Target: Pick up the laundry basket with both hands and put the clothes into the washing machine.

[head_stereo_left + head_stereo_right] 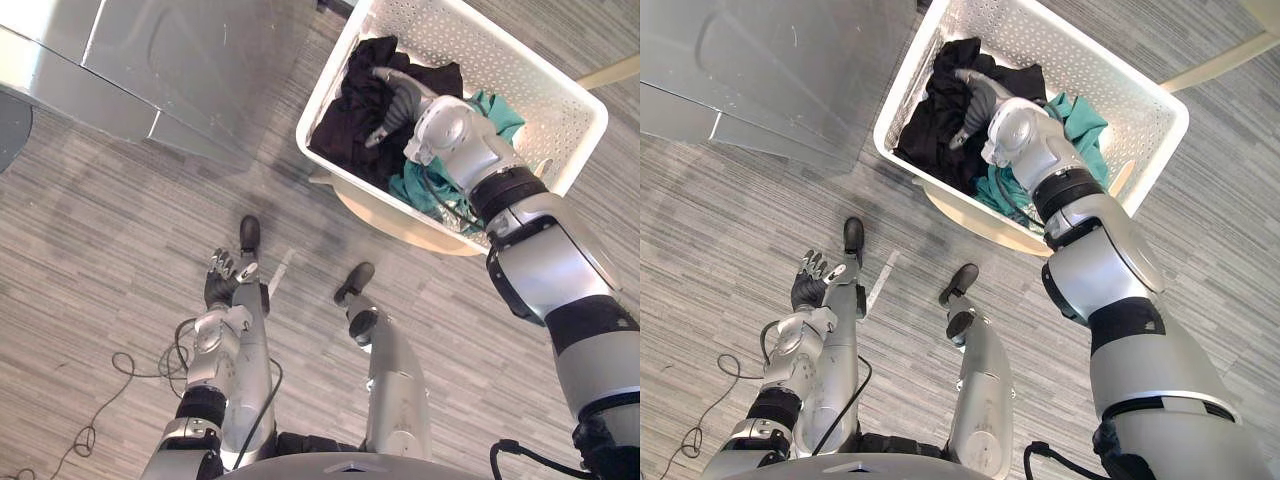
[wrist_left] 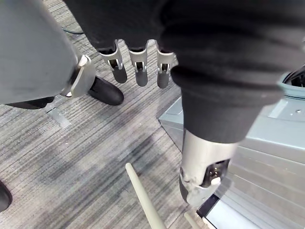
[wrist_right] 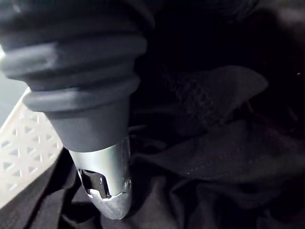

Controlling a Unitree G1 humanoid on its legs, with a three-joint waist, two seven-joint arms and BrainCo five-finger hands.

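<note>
Laundry basket [image 1: 565,95] upper right, apparently on a pale stand [image 1: 400,225], holding black clothes [image 1: 345,115] and a teal garment [image 1: 502,115]. Right hand [image 1: 400,100] among the black clothes, open and not gripping. Left hand [image 1: 220,278] lower left, fingers relaxed, empty.

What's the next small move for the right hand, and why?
Probably close the right hand on the black clothes in the white basket: its thumb lies against that cloth. The left hand hangs open beside the left leg, away from the basket.
</note>
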